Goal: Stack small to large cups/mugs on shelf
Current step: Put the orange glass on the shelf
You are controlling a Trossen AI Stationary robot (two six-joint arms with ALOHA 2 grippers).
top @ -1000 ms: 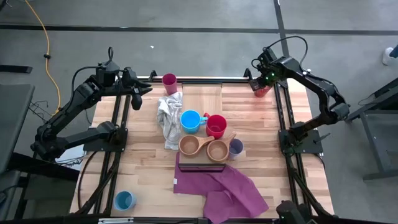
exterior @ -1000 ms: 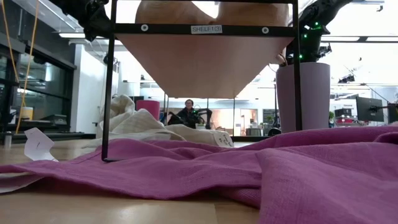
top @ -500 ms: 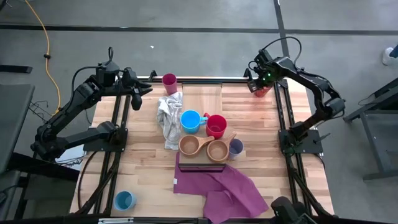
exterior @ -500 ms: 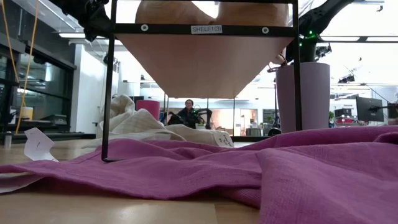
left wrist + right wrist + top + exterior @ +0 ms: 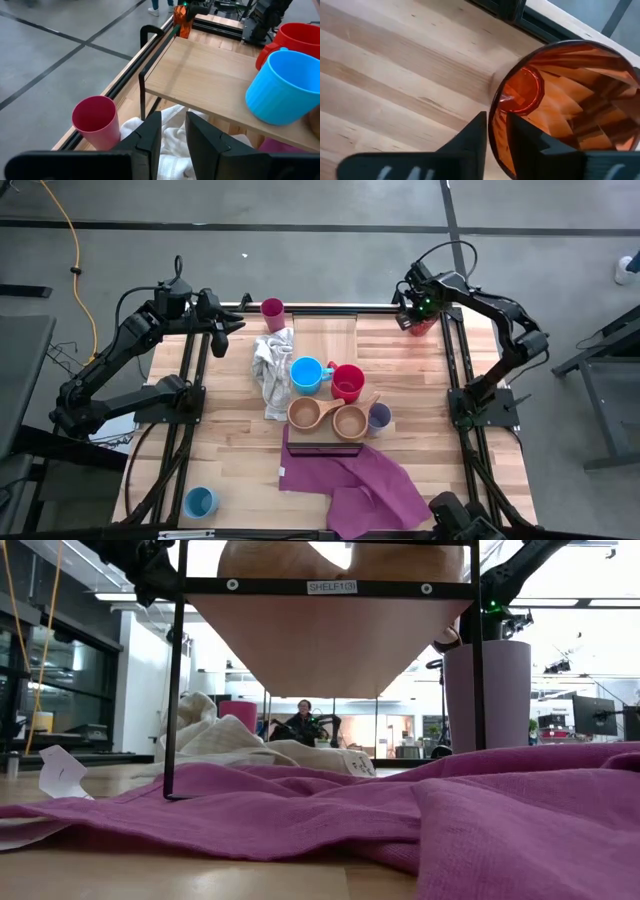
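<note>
An orange-red translucent tumbler stands upright on the table's far right corner, with my right gripper closing on it from above. The shelf, a light-wood plank, runs down the table's middle. It carries a blue mug, a red mug and two tan wooden cups. A lavender tumbler stands beside its near right corner. A magenta tumbler stands at the far edge. Just left of it my left gripper hovers open, holding nothing. My right gripper has the orange-red tumbler's wall at the rim between its two fingers, one finger inside the cup and the other outside. The fingers come from above, pointing down. The tumbler stands upright on the table.
A white cloth lies heaped left of the shelf. A purple cloth spreads from the shelf's near end toward the table's near edge. Another blue mug stands at the near left corner. Dark frame rails run along both table sides.
My right gripper has sunk toward the orange-red tumbler. The tumbler has stayed where it was.
</note>
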